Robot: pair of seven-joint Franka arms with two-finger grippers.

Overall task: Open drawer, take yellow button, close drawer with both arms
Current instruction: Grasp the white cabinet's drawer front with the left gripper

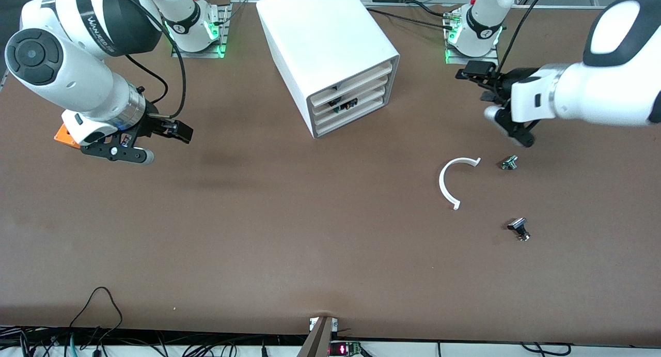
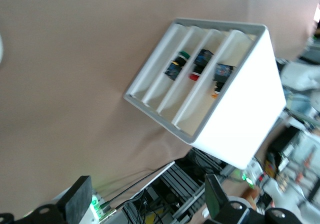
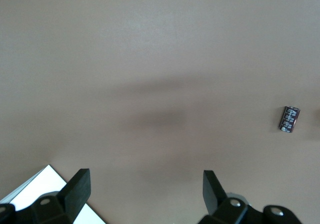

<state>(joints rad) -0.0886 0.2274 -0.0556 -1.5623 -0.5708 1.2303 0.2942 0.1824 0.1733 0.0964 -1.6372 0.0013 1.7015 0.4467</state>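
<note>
The white cabinet stands mid-table near the arms' bases, its four drawers all pushed in. The highest drawer lies right under the cabinet's top. In the left wrist view this drawer sits beside the big white top face, with a blue-and-black part showing in its slot. I cannot tell whether that part is the button. My left gripper hangs open over the table toward the left arm's end, facing the drawer fronts, and it holds nothing. My right gripper hovers open over the right arm's end, also empty.
A white C-shaped strip and two small metal parts lie toward the left arm's end. An orange box peeks out under the right hand. A small black cylinder lies on the brown table. Other small parts sit in the lower drawers.
</note>
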